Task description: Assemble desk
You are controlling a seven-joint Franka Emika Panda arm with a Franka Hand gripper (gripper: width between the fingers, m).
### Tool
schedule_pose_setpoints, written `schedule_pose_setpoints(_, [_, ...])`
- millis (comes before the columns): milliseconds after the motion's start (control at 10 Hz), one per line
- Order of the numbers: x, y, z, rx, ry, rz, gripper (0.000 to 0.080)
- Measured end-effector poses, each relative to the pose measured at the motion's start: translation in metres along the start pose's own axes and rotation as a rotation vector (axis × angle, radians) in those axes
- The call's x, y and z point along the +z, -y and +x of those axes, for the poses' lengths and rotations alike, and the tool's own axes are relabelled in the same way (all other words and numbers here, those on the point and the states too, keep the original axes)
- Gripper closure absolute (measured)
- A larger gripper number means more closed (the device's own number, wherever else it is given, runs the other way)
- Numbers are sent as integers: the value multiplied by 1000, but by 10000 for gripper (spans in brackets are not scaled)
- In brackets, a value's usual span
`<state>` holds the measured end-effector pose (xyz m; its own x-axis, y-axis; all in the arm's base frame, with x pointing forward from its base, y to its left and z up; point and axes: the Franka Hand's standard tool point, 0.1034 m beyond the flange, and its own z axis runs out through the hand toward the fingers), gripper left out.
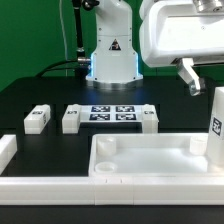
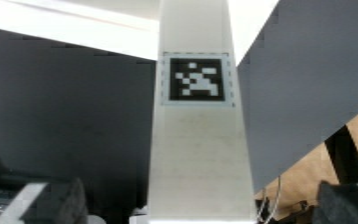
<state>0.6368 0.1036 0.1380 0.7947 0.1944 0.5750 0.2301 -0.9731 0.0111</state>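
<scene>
The white tabletop [image 1: 150,160] lies with its raised rim up at the front of the black table. A long white leg [image 1: 214,125] with a tag stands upright at the tabletop's corner on the exterior view's right. My gripper [image 1: 210,88] hangs over the leg's top end. In the wrist view the leg [image 2: 201,130] runs straight away from the gripper [image 2: 202,212]. The dark fingers [image 2: 51,205] stand off it on both sides, with gaps showing, so the jaws are open. Three more legs lie behind the tabletop: one [image 1: 37,119], a second [image 1: 71,119] and a third [image 1: 148,119].
The marker board [image 1: 112,113] lies flat between the loose legs, in front of the arm's base [image 1: 110,60]. Long white border bars [image 1: 40,185] run along the front edge and the exterior view's left [image 1: 6,150].
</scene>
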Motion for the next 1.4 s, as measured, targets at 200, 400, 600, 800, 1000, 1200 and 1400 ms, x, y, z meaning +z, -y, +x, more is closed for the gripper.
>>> schedule_pose_setpoints(200, [-1,-1,1,1,14,2,151])
schedule_pose_setpoints(400, [-10,-5,20,4,95,16,151])
schedule_pose_setpoints(600, [-2,-6,14,15,183,32,151])
schedule_pose_setpoints(800, [2,-3,18,27,307,63,151])
schedule_pose_setpoints(1000, [0,0,8,44,405,94,151])
schedule_pose_setpoints(1200, [-2,3,7,47,566,134,151])
schedule_pose_setpoints(1400, [12,-8,19,88,612,118,151])
